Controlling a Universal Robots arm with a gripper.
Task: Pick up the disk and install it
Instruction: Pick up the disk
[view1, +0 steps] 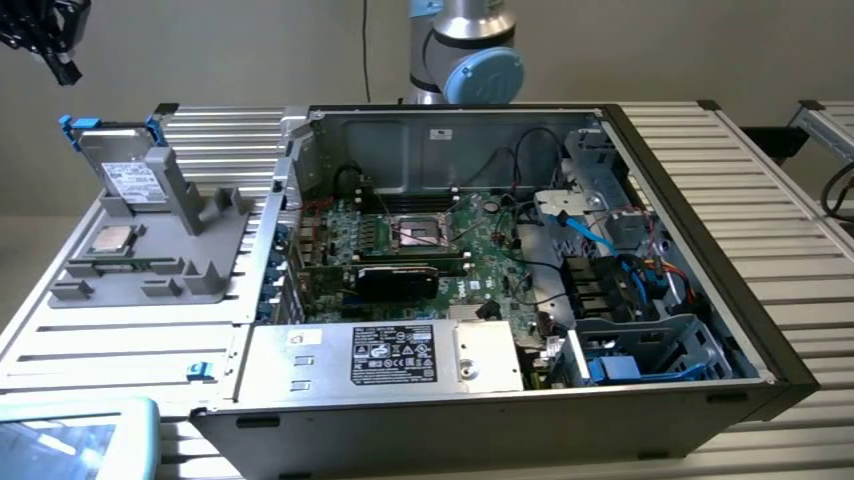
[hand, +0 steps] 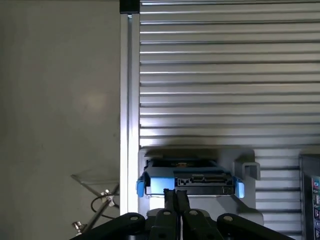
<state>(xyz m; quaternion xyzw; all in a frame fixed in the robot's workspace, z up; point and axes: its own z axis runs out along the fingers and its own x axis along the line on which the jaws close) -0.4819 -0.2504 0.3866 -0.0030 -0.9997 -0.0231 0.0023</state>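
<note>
The disk stands on edge in a grey holder on the exterior view's left. It is silver-grey metal with a white label and a bright blue carrier. My black gripper hangs high above it, a little to the exterior view's left, well apart from it. In the wrist view the disk shows edge-on with its connector and blue end tabs. My gripper is shut, its two fingers pressed together with nothing between them.
An open computer case lies on the ribbed metal table, with motherboard, silver power supply and a drive cage inside. A small square processor chip rests on the grey holder. The arm's base stands behind the case.
</note>
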